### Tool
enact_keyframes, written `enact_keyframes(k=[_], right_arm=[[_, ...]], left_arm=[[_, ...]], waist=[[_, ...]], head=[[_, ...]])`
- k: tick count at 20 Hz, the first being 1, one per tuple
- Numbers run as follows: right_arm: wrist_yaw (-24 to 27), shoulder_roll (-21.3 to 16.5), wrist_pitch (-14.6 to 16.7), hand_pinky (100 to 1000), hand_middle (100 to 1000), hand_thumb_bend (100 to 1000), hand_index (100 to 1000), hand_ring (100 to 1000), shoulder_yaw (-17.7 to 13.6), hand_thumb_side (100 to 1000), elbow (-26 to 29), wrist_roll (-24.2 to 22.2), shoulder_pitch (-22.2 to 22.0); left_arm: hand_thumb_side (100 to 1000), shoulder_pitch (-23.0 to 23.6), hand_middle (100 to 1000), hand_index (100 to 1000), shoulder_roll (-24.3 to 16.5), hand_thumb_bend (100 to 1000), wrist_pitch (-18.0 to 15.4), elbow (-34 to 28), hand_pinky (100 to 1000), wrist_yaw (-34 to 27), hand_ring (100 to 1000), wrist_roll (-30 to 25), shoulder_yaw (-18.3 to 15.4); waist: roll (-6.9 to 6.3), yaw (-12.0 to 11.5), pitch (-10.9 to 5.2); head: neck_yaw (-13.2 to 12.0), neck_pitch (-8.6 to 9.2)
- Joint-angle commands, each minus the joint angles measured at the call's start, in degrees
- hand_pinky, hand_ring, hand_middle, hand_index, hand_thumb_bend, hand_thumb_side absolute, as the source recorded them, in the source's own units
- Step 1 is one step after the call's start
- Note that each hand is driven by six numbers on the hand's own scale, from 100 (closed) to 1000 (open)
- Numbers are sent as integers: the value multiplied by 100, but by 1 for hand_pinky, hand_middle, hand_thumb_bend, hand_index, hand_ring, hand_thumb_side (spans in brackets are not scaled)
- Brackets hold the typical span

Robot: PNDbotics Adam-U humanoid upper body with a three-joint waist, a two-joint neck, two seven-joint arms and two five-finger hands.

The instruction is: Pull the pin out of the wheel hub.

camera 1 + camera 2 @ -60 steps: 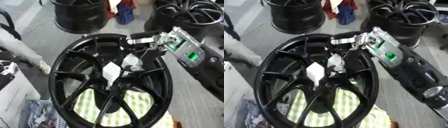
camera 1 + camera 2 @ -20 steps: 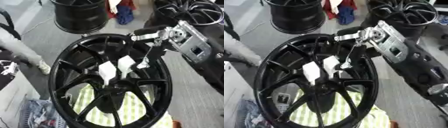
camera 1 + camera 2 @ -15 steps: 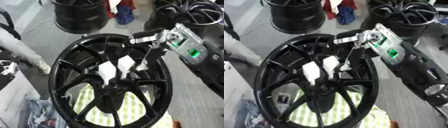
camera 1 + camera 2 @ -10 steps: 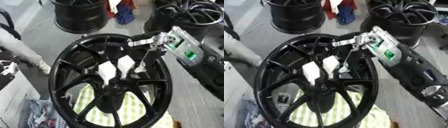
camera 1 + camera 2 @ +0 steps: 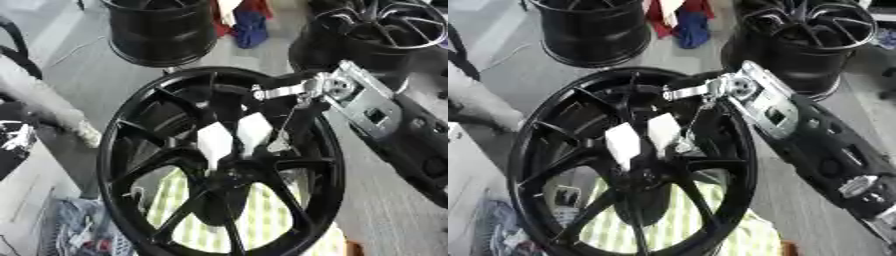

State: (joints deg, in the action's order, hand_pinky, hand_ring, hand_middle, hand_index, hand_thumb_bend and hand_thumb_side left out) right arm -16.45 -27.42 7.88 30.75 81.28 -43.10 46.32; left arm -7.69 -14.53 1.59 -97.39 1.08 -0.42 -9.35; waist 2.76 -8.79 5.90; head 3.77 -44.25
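A large black wheel (image 5: 219, 160) lies flat in the middle, spokes meeting at its hub (image 5: 223, 172). Two white pieces (image 5: 214, 142) (image 5: 254, 131) stand side by side just above the hub; I cannot make out which is the pin. My right hand (image 5: 337, 92) reaches in from the right over the wheel's upper right rim. One silver finger (image 5: 280, 92) stretches left, and a thin one points down with its tip (image 5: 278, 146) just right of the white pieces, holding nothing that I can see. My left hand shows in neither view.
Two more black wheels stand at the back (image 5: 162, 30) (image 5: 376, 35), with red and blue cloth (image 5: 245, 20) between them. A green-and-white striped cloth (image 5: 262, 222) lies under the wheel. A person's light-clad leg (image 5: 44, 102) stands at the left. Clutter (image 5: 79, 230) fills the lower left.
Three seconds ago my right hand's fingers were beside the right white piece. The hand has since drawn back up and right, and both white pieces still show. Little has moved in the last half second.
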Motion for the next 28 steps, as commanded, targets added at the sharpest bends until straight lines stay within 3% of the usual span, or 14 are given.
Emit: enact_keyframes(k=[1,11,19,24,28], right_arm=[[66,-84,-12,700,383,275,465,614,-97,178,141,302,115],[280,-316,-135,686,342,260,427,585,-259,178,504,688,251],[819,-936,-458,683,330,265,417,575,-696,176,1264,881,233],[1175,-1715,-647,679,323,270,413,566,-1367,172,1840,1519,-405],[1454,-2345,-718,671,320,275,411,556,-2186,160,2198,2373,-1570]], left_arm=[[301,-77,625,764,-71,275,-4,-87,555,30,600,-11,-3],[301,-72,625,764,-94,275,1,-70,556,23,600,-12,-8],[302,-38,625,766,-140,274,12,-56,556,36,600,-1,-35],[302,-6,625,766,-147,273,17,-50,556,47,600,35,-75],[302,19,625,766,-138,272,19,-50,557,52,600,79,-124]], waist=[[-29,2,-62],[-1,23,-98],[51,129,-142],[58,238,-148],[32,352,-135]], head=[[1,14],[4,14],[-47,14],[-120,14],[-189,14]])
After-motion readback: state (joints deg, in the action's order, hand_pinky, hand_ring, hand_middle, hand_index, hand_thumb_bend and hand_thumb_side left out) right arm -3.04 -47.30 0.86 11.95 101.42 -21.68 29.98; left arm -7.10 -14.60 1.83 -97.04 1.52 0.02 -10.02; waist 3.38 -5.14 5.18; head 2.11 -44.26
